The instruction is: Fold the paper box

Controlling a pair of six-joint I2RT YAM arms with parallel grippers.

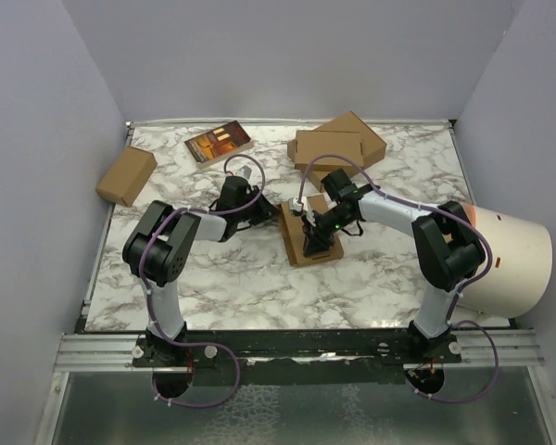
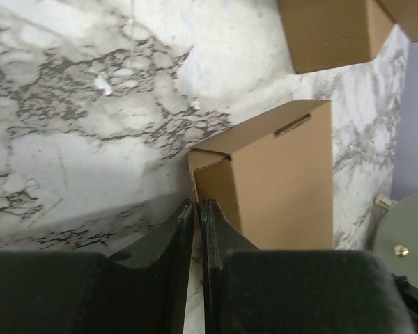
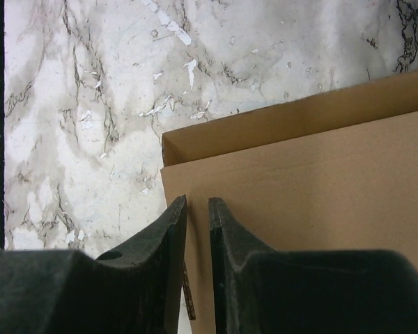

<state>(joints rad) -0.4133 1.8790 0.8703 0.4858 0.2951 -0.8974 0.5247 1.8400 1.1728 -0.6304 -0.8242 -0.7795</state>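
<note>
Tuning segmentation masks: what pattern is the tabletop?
The tabletop is white marble with grey veins; right wrist view shows it best.

Bright, diffuse light, a soft shadow beside the left claw (image 2: 198, 209) on the table (image 2: 70, 139), near foreground blurred.

The right claw (image 3: 196, 202), its two black fingers parted by a narrow gap, sits over the front edge of the brown cardboard paper box (image 3: 320, 209) lying on the white marbled counter (image 3: 90, 104).
</note>
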